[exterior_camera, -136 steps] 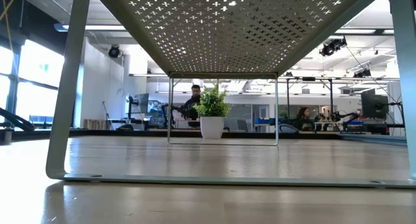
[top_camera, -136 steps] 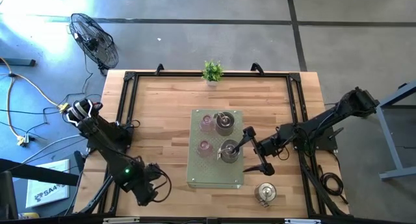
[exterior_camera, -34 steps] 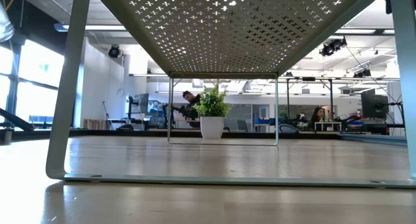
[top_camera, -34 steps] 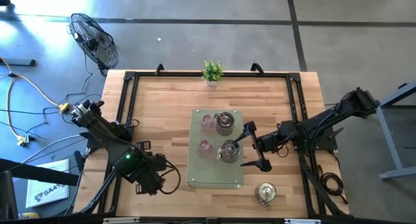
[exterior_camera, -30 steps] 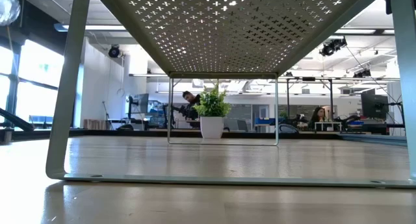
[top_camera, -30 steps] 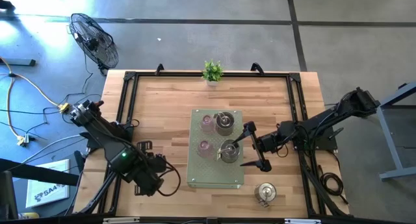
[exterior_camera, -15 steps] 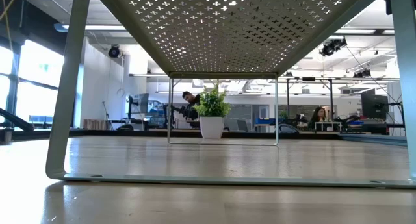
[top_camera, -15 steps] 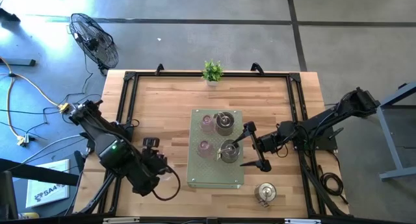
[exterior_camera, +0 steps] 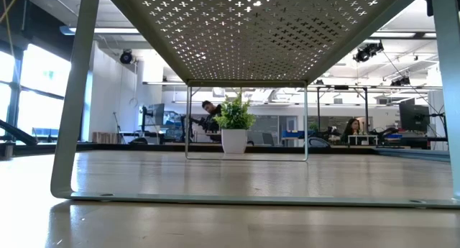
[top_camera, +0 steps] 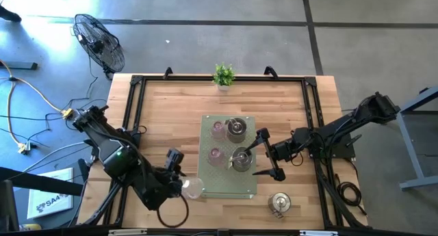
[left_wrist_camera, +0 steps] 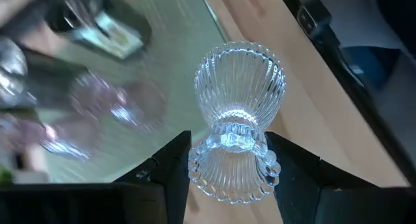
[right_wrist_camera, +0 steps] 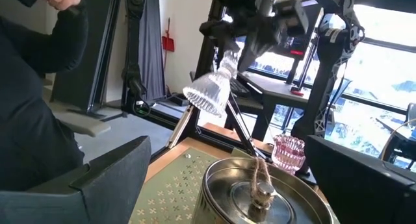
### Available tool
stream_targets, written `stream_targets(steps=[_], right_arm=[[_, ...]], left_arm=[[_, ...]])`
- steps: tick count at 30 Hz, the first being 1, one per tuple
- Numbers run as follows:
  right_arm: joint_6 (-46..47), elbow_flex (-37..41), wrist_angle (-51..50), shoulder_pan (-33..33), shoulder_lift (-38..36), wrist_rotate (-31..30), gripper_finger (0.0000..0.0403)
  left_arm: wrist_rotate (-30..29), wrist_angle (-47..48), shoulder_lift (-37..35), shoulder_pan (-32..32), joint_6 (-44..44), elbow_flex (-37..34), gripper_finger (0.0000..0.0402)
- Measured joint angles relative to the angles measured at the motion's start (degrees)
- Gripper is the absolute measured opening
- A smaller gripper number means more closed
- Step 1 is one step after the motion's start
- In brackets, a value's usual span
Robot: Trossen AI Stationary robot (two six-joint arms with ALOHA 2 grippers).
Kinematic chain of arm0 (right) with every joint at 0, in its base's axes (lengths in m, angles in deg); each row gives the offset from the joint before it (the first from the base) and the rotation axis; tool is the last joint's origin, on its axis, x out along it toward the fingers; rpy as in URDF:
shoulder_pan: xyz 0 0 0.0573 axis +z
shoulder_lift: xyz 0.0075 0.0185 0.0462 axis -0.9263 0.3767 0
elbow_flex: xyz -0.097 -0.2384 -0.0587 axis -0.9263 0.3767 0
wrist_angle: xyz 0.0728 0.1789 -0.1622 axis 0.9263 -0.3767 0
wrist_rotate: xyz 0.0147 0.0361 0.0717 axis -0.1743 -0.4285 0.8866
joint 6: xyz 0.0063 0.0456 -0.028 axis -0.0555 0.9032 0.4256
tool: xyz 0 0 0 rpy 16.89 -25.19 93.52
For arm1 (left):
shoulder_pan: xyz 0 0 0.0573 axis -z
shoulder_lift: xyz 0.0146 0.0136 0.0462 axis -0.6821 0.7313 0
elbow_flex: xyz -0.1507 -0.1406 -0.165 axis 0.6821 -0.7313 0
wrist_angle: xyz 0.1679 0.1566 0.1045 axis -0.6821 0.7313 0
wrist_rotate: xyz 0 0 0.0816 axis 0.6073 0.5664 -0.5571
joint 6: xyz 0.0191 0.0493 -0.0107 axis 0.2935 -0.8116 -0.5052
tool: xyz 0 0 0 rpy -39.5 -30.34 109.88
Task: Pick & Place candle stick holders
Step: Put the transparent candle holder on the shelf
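Note:
My left gripper (top_camera: 183, 187) is shut on a clear ribbed glass candle stick holder (left_wrist_camera: 239, 87) above the table's near left part, beside the green perforated stand (top_camera: 226, 188). The stand carries two pink glass holders (top_camera: 217, 130) (top_camera: 215, 156) and two silvery metal holders (top_camera: 236, 128) (top_camera: 241, 159). One more metal holder (top_camera: 278, 204) rests on the wood near the front edge. My right gripper (top_camera: 268, 155) stands open just right of the nearer metal holder (right_wrist_camera: 260, 185), touching nothing. My left gripper pinches the clear holder at its narrow waist (left_wrist_camera: 233, 134), just above the beaded foot, between its two fingers (left_wrist_camera: 172, 165). The fingers slant down from the table's left side. The holder is lifted clear and tilted, its cup mouth (right_wrist_camera: 207, 94) pointing away from the gripper.
A small potted plant (top_camera: 223, 75) stands at the table's far edge. A black frame (top_camera: 133, 113) borders the tabletop. A fan (top_camera: 99, 43) stands on the floor beyond the far left corner. A person's dark sleeve (right_wrist_camera: 39, 87) shows in the right wrist view.
My left gripper has risen and gone toward the table's right, toward the green stand, rolling its wrist as it went. It has closed on the clear holder along the way and lifted it off the table.

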Motion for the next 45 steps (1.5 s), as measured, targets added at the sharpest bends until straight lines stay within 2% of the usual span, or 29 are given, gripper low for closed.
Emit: stream_targets(steps=[10, 16, 21, 27, 34, 45], right_arm=[[0.0, 0.0, -0.5, 0.0, 0.0, 0.0, 0.0400], [0.0, 0.0, -0.5, 0.0, 0.0, 0.0, 0.0400], [0.0, 0.0, -1.2, 0.0, 0.0, 0.0, 0.0400], [0.0, 0.0, -2.7, 0.0, 0.0, 0.0, 0.0400], [0.0, 0.0, -3.7, 0.0, 0.0, 0.0, 0.0400], [0.0, 0.0, -3.6, 0.0, 0.0, 0.0, 0.0400]], left_arm=[[-6.4, -6.2, 0.4, -2.4, -13.7, 0.0, 0.0175], [-1.0, -8.1, 2.2, -8.7, -18.4, 0.0, 0.0164], [4.9, -7.4, 4.4, -13.0, -18.5, 0.0, 0.0176], [10.3, -7.6, 6.7, -14.8, -18.7, 0.0, 0.0165], [12.3, -7.9, 7.7, -14.6, -18.4, 0.0, 0.0176], [13.1, -9.5, 9.4, -14.7, -18.6, -0.3, 0.0169]])
